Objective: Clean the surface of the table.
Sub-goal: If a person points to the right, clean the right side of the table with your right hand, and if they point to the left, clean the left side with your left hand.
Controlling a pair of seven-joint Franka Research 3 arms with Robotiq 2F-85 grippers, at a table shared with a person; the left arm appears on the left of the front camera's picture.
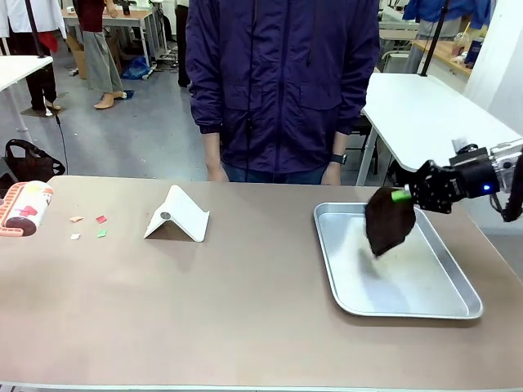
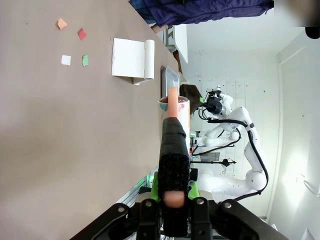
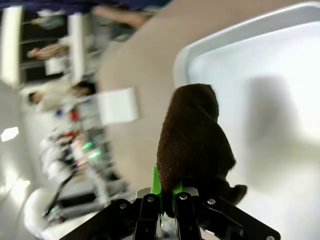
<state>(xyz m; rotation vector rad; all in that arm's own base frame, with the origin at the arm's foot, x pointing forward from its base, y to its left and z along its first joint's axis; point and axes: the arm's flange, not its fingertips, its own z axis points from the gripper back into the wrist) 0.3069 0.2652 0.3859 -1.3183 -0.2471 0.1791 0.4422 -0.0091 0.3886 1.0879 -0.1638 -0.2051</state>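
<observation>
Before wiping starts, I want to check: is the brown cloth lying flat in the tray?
No, the brown cloth hangs from the right pincer over the tray.

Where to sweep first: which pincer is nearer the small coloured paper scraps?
Left. The left pincer is near the scraps at the beige table's left end; the right pincer hangs over the rectangular silver metal tray.

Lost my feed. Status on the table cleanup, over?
Right end effector shut on dark brown cloth over shiny silver tray. Left end effector shut on black-handled roller. Beige-brown table: paper scraps uncleared.
</observation>
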